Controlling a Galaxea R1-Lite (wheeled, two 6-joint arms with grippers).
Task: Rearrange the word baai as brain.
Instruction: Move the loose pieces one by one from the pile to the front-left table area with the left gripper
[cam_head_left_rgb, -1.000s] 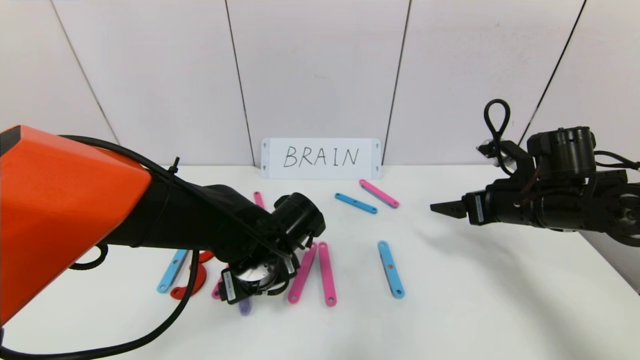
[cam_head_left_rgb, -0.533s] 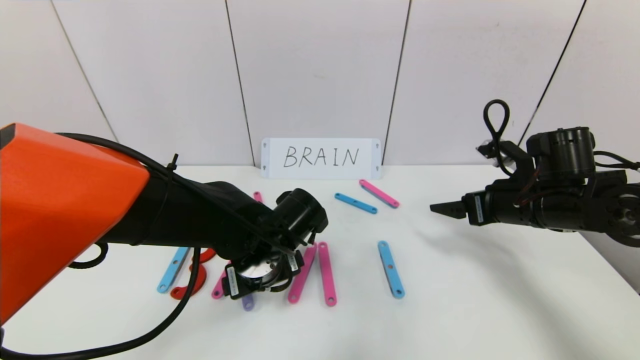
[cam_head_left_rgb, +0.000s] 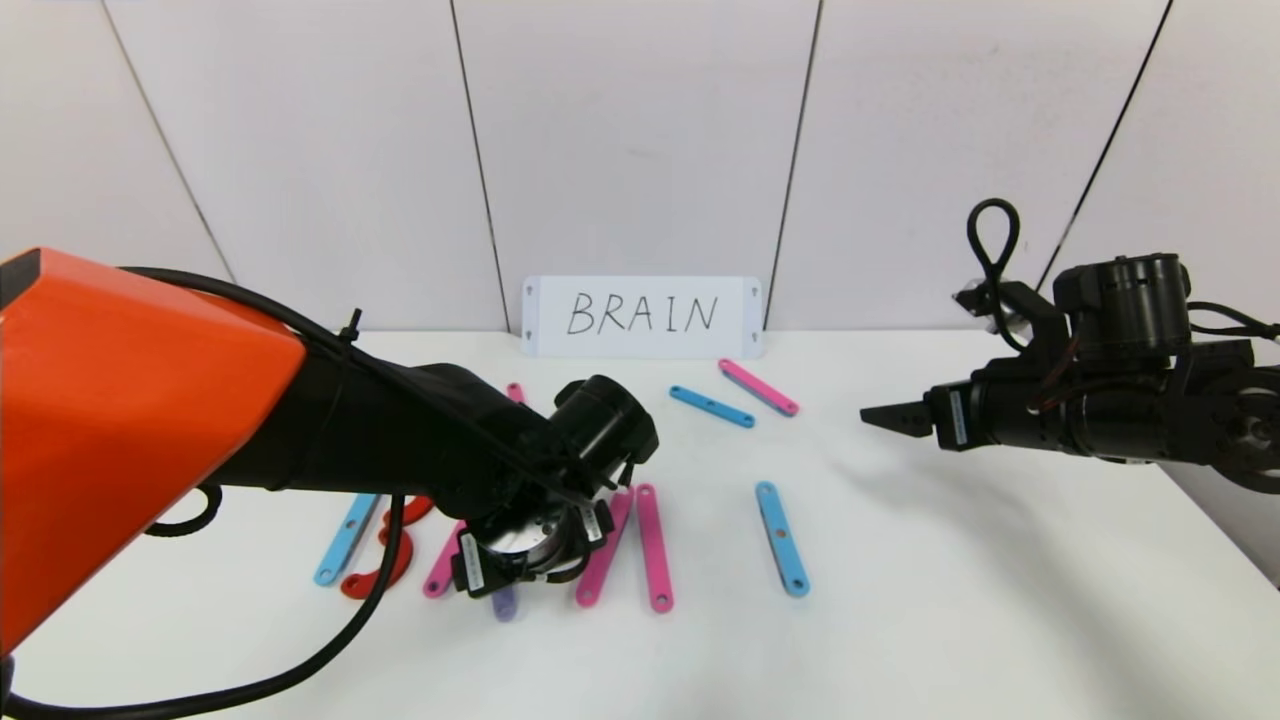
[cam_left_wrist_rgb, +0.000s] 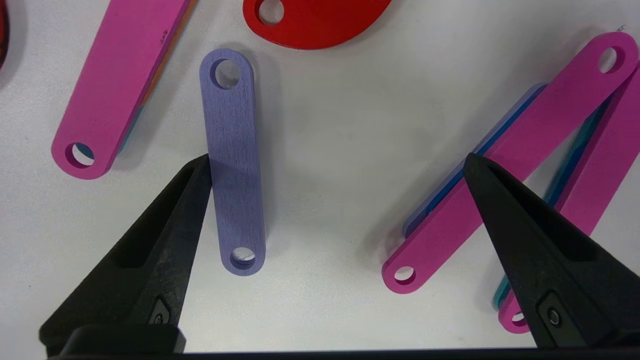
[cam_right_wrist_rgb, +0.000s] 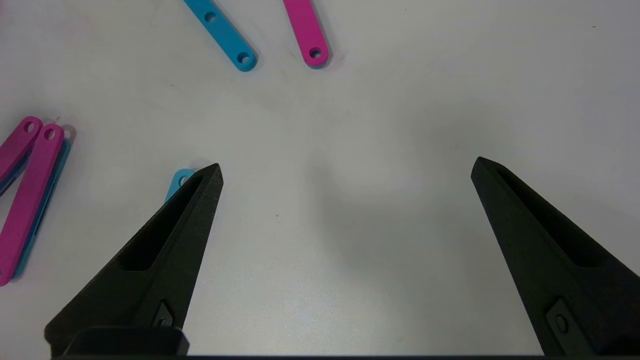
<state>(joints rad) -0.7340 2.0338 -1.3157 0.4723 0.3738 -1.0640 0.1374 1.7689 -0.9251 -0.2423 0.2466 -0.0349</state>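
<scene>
Against wall, white card (cam_head_left_rgb: 641, 317) handwritten "BRAIN", plastic bars below.

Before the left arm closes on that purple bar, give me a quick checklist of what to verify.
1. Left gripper open wide: ok.
2. Purple bar centred between the fingertips: not ok; it lies right against one fingertip, the other far off over a pink bar.
3. Purple bar free of neighbours: ok; it lies flat and apart from the pink bars and the red curve.
4. Gripper touching the table: cannot tell.
5. Right gripper out of the way: ok; open, held above the table's right side.
6. BRAIN card readable: ok.
</scene>
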